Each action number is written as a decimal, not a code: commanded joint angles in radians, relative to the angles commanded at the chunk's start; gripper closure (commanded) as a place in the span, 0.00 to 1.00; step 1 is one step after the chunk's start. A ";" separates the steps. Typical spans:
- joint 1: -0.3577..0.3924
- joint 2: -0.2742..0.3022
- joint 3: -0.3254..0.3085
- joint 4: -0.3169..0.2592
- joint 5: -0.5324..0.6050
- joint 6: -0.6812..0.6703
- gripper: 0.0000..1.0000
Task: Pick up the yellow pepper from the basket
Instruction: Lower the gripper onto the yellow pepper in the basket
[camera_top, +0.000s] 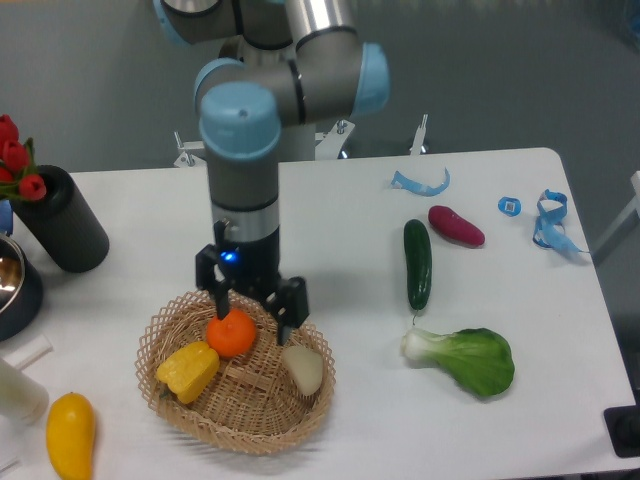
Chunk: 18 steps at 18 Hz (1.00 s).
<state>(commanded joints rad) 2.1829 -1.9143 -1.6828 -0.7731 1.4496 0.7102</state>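
Observation:
The yellow pepper (188, 370) lies in the left part of the round wicker basket (255, 435), lobed and bright yellow. An orange (232, 334) sits just behind it to the right and a pale onion-like bulb (304, 368) lies at the right side. My gripper (252, 314) hangs open over the basket's back half, its fingers straddling the orange, up and to the right of the pepper and apart from it. Nothing is held between the fingers.
A smooth oval yellow fruit (70, 435) lies left of the basket near the front edge. A cucumber (418, 263), a bok choy (465, 359) and a purple vegetable (456, 225) lie to the right. A black cylinder with red flowers (60, 218) stands at the far left.

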 joint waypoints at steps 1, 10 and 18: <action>-0.008 -0.014 0.000 0.000 0.000 -0.002 0.00; -0.043 -0.103 0.008 0.035 -0.055 -0.037 0.00; -0.057 -0.143 0.009 0.035 -0.052 -0.032 0.00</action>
<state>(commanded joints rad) 2.1261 -2.0570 -1.6736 -0.7378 1.3975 0.6780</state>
